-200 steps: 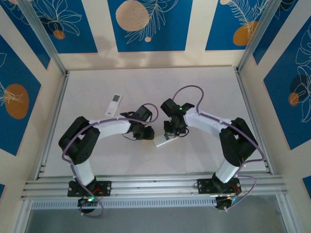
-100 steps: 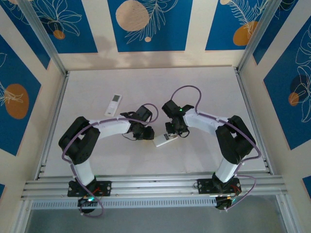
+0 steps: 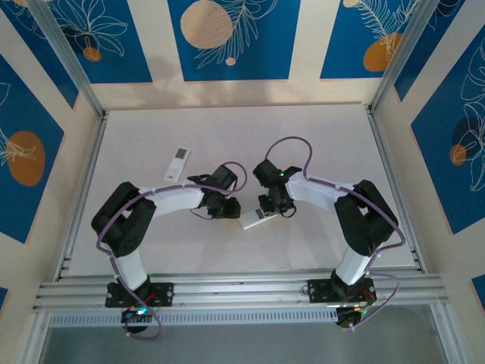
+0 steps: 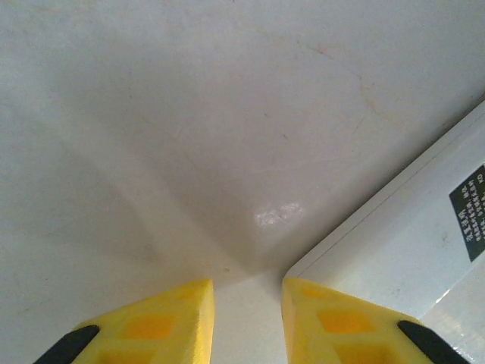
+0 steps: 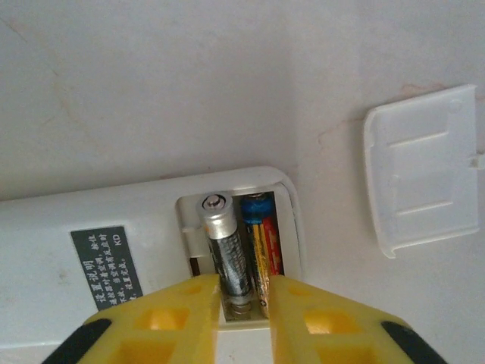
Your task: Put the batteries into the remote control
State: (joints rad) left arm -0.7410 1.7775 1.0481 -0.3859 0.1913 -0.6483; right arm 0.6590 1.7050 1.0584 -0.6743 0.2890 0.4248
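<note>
Batteries (image 5: 231,258) in remote (image 5: 91,220) bay, lower ends visible between right claw's fingers, grip unclear; left claw (image 4: 248,292) slightly spread.

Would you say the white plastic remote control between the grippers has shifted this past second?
No; the white remote control holds its distance from the second white remote farther back.
</note>
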